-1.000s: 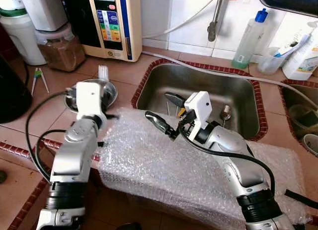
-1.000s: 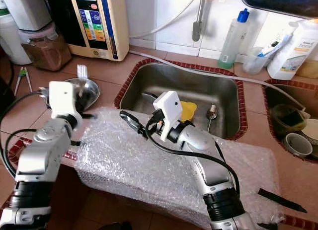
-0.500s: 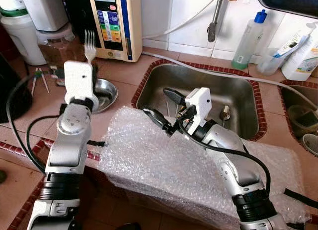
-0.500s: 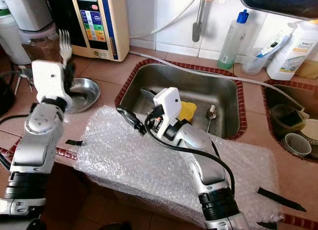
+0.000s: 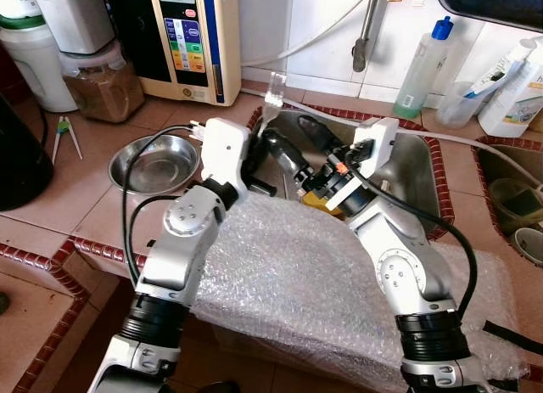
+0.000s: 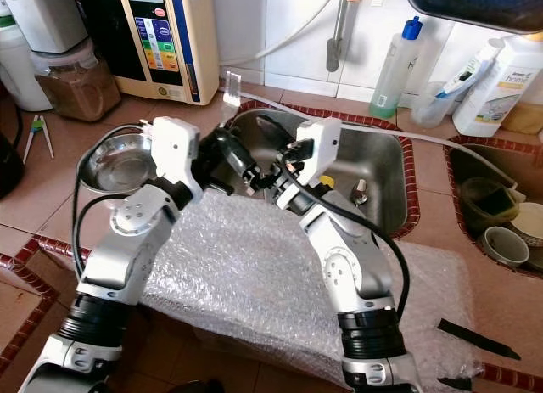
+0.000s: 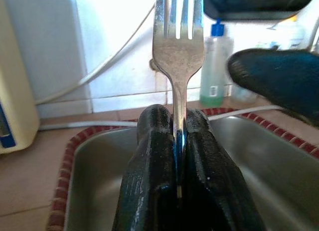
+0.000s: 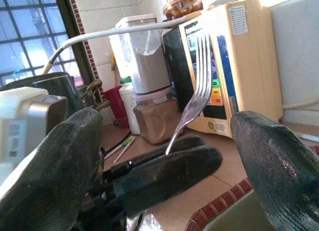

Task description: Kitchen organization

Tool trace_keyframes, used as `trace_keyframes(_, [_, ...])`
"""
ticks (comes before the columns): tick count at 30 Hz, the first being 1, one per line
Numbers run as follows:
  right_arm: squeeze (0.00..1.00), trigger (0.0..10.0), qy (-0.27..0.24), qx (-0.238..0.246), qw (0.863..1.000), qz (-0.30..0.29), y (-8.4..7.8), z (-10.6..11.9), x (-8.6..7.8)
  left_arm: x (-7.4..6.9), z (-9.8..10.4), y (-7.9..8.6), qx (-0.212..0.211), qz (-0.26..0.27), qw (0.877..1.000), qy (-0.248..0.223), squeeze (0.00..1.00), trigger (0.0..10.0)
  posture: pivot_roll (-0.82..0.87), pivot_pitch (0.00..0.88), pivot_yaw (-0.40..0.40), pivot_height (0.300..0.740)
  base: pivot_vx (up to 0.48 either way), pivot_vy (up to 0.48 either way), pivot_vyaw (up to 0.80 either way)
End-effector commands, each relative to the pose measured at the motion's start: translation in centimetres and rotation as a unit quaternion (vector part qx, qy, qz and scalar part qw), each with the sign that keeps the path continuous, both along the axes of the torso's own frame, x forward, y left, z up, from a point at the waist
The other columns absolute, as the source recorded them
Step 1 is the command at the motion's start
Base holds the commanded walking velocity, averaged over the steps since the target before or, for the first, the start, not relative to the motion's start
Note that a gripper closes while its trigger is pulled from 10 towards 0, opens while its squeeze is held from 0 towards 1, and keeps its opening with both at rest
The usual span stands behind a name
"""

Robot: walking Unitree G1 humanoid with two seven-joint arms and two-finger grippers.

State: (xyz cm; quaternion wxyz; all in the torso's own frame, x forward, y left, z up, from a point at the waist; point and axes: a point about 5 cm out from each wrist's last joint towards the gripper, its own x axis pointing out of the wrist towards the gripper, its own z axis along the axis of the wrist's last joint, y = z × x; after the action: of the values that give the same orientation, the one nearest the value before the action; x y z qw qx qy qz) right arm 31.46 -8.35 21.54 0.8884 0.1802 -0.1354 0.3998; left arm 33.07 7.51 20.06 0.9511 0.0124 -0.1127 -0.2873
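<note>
Fingers of the left gripper (image 5: pixel 273 147) clamp a fork (image 5: pixel 275 89), now swung from beside the steel bowl (image 5: pixel 154 162) to over the sink (image 5: pixel 407 168); right gripper (image 5: pixel 307 148) spread wide beside them.

text: none legible | water ioniser (image 5: pixel 191 36) panel labels: too blurred

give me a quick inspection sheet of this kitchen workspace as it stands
surface: terracotta tiled counter, bubble wrap sheet over its front edge
job's things: silver metal fork, tines up, over steel sink
clutter: round steel bowl, clear bottle with blue cap
grippers: left gripper shut on fork; right gripper open beside it
cables: black cables looping along both arms
surroundings: cream water appliance, white tiled wall
</note>
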Motion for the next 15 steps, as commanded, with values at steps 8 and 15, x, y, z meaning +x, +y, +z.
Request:
trace_keyframes(8, [0.00, 7.3, 0.019, 0.024, 0.999, -0.039, -0.7, 0.6, 1.1, -1.3, 0.3, -1.2, -0.002, -0.066, 0.998, -0.019, 0.00, 0.0, 0.00, 0.061, 0.017, 0.740, 0.000, 0.000, 0.00])
trace_keyframes(15, [0.00, 0.0, 0.028, 0.028, 0.997, -0.070, -0.9, 0.8, 2.3, -1.5, 0.2, -1.1, 0.003, -0.071, 0.997, -0.025, 0.00, 0.0, 0.01, 0.061, 0.016, 0.740, 0.000, 0.000, 0.00])
